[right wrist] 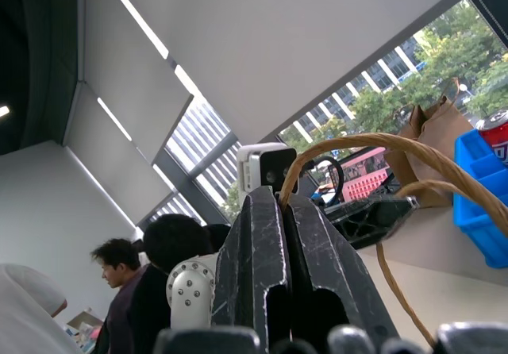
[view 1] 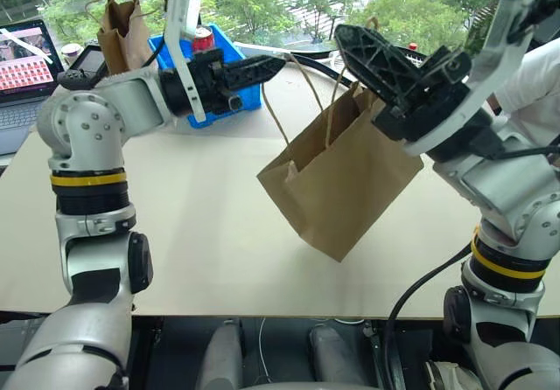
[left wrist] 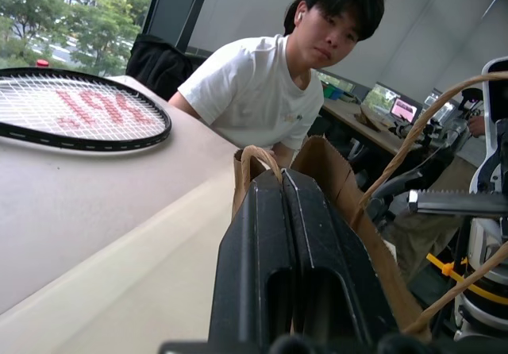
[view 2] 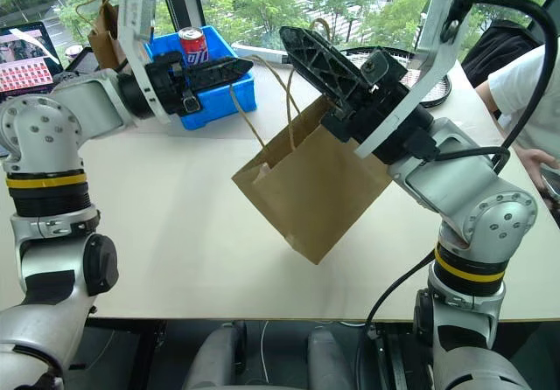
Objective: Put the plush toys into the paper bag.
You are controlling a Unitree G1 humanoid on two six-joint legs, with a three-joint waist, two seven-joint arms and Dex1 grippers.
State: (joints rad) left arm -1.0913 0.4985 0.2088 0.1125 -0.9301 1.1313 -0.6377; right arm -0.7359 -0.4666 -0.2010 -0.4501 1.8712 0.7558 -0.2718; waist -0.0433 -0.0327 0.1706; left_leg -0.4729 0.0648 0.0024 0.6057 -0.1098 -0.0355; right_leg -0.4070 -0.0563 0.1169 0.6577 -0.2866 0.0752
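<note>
The wide brown paper bag (view 1: 341, 180) hangs tilted in the air above the pale table (view 1: 175, 241), carried by its two tan loop handles. My left gripper (view 1: 271, 65) is shut on one handle (left wrist: 254, 157), whose loop shows at the fingertips in the left wrist view. My right gripper (view 1: 346, 36) is shut on the other handle (right wrist: 373, 144), which rises from between its closed fingers (right wrist: 262, 235). The two grippers point toward each other over the bag's mouth. The plush toys are out of view.
A blue bin (view 1: 229, 53) holding a red can (view 1: 203, 37) stands at the back. A narrower brown bag (view 1: 122, 31) and a laptop (view 1: 22, 58) are at the back left. A racket (left wrist: 79, 108) lies on the table's far side, and a person (left wrist: 262, 92) sits at its right side.
</note>
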